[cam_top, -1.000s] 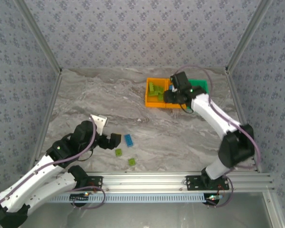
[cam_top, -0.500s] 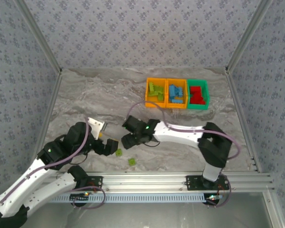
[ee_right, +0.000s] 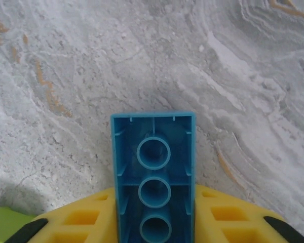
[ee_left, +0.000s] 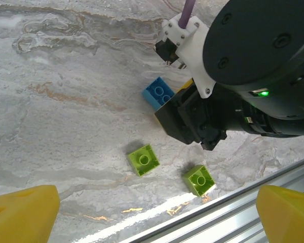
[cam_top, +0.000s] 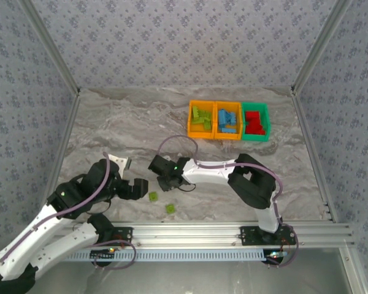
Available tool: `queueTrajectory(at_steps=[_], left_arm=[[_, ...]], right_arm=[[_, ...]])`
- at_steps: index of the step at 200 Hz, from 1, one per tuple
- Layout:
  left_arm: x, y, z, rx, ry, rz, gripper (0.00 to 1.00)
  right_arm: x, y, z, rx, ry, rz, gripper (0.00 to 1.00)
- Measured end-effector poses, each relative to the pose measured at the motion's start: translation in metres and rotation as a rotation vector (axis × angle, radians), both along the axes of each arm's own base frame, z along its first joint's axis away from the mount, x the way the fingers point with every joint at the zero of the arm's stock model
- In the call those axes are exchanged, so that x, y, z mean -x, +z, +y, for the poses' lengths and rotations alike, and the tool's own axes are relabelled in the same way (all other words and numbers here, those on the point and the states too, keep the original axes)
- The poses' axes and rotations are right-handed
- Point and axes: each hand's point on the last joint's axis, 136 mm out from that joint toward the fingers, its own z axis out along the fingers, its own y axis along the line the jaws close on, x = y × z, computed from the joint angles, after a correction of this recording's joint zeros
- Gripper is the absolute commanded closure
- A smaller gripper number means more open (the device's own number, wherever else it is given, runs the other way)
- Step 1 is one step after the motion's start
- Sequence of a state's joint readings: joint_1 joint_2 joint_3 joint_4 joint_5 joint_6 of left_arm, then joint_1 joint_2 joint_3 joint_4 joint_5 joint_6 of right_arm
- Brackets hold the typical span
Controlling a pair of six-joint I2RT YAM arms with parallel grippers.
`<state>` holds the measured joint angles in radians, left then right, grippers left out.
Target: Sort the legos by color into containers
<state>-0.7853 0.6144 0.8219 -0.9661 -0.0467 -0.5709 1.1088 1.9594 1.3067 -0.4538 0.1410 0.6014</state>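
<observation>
**Step in hand: gripping a loose blue brick at the front of the counter.**

On the counter (cam_top: 122, 122), the middle orange bin (cam_top: 228, 137) at the back holds blue bricks, well apart from this spot. The right fingers (ee_right: 81, 223) are clamped on the blue brick (ee_right: 153, 172), so the next move, I think, calls for a lift and a long carry to that bin. The left fingers (ee_left: 20, 215) stand wide apart near a lime brick (ee_left: 143, 159) and a second lime brick (ee_left: 198, 179).

A blue oblong brick (ee_right: 153, 152), its hollow underside facing the camera, was pinched between the yellow fingers (ee_right: 220, 215) of the right gripper (ee_right: 154, 223), with the grey marbled table (ee_right: 91, 61) behind it. A lime-green sliver (ee_right: 5, 218) showed beside one finger.
</observation>
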Motion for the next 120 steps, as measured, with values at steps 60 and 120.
queueTrajectory(at_steps=[60, 120], left_arm=[[0.0, 0.002, -0.023, 0.066, -0.103, -0.016, 0.01], [-0.023, 0.022, -0.058, 0.223, -0.116, -0.104, 0.01]], right_arm=[[-0.005, 0.033, -0.028, -0.049, -0.055, -0.045, 0.73], [-0.076, 0.132, -0.126, -0.178, -0.292, -0.24, 0.71]])
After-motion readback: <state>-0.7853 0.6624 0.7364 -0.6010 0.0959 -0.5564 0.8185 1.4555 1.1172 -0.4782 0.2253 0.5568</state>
